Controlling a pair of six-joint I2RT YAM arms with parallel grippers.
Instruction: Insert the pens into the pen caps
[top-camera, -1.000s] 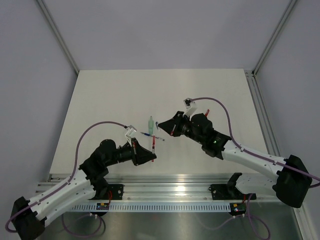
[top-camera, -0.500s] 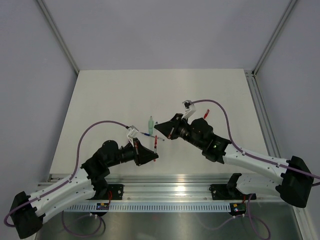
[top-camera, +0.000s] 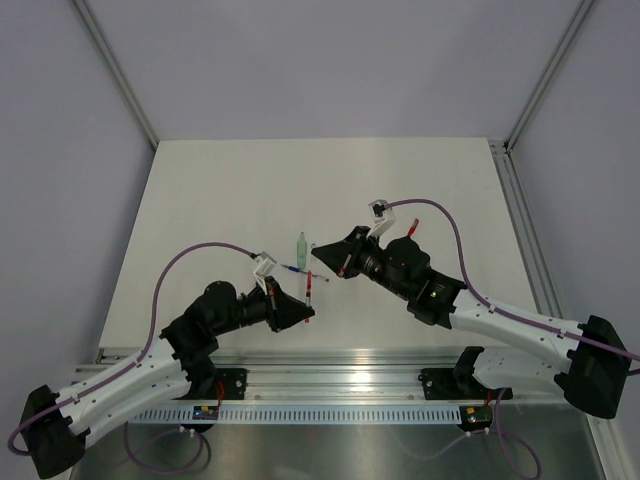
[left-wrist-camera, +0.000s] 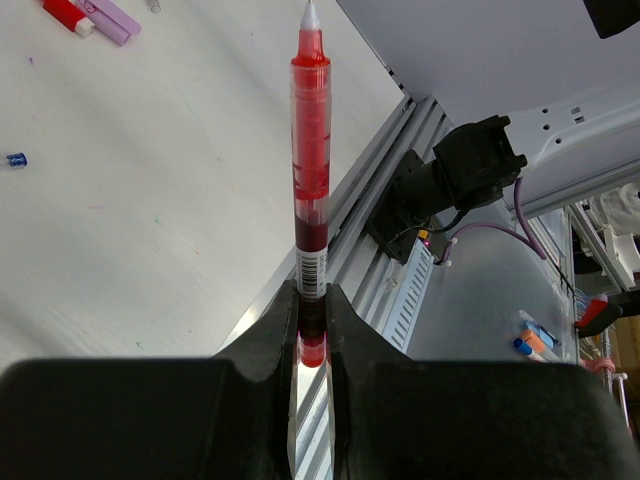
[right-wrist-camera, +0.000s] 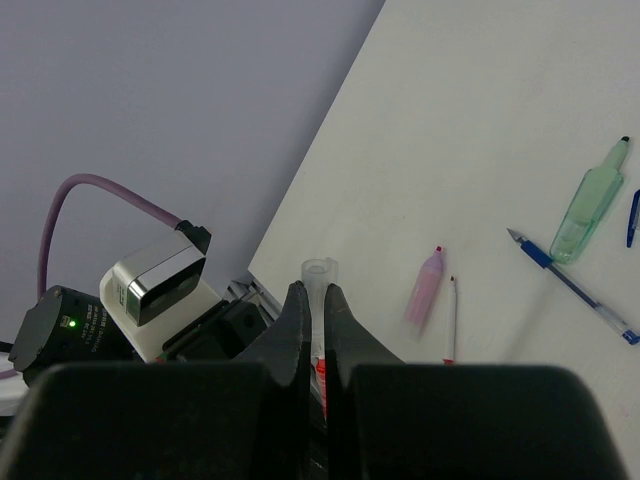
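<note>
My left gripper (top-camera: 310, 311) is shut on the rear end of a red pen (top-camera: 311, 288), held above the table. In the left wrist view the red pen (left-wrist-camera: 311, 150) sticks straight out from the gripper (left-wrist-camera: 313, 300), with its pale tip pointing away. My right gripper (top-camera: 318, 253) is shut on a clear pen cap with a red end (right-wrist-camera: 320, 273); its open mouth sticks out past the gripper (right-wrist-camera: 312, 295). The pen's tip and the cap are a short way apart. A pale green marker (top-camera: 302, 246) and a blue pen (top-camera: 293, 269) lie on the table between the arms.
In the right wrist view a pale pink marker (right-wrist-camera: 425, 285), a thin red-tipped pen (right-wrist-camera: 452, 318), the blue pen (right-wrist-camera: 575, 285) and the green marker (right-wrist-camera: 590, 205) lie on the white table. The left wrist view shows a pink cap (left-wrist-camera: 112, 15) and the metal rail (left-wrist-camera: 370, 240).
Both arms shifted only slightly. The right gripper moved a little left toward the pen, and the left gripper nudged the red pen up and right. Both grips are unchanged.
</note>
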